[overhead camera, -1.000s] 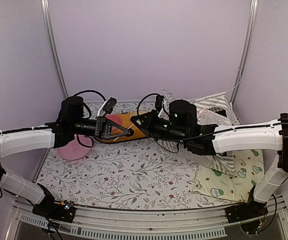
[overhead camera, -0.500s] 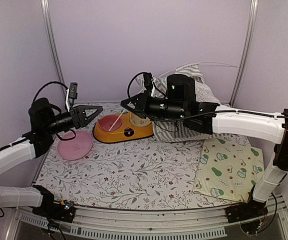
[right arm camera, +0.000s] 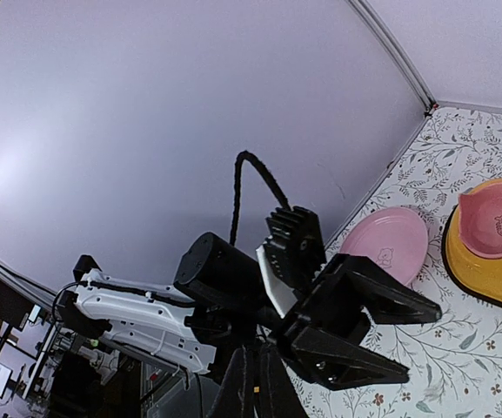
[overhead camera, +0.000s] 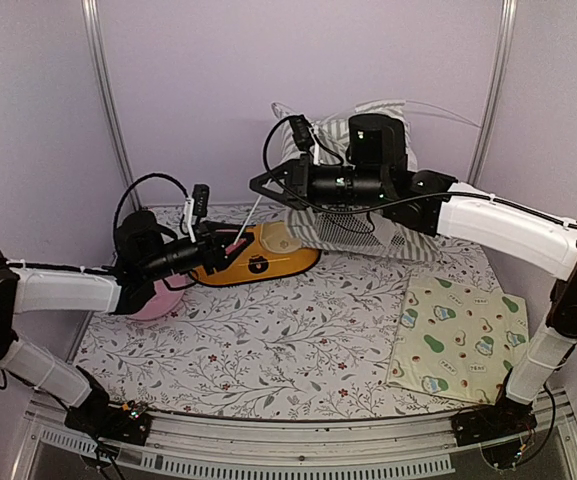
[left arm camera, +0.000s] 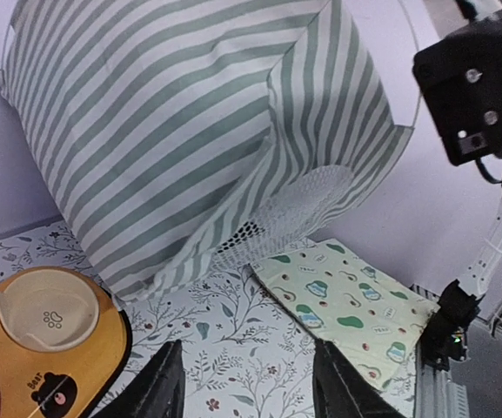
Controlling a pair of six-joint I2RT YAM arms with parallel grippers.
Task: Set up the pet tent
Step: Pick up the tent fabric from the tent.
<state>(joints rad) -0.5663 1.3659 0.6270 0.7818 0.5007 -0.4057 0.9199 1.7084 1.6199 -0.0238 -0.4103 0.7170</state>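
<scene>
My left end effector (left arm camera: 249, 376) has its fingers apart with nothing between them, and the pet tent (left arm camera: 172, 131) rises just ahead of and above it, over the desk (left arm camera: 233, 348). My right end effector (right arm camera: 252, 383) is closed (whether on a pole, I cannot tell), with the tent bunched behind it.

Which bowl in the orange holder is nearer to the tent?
The cream bowl with the paw print; it sits at the end beside the tent. The pink bowl is at the other end.
</scene>
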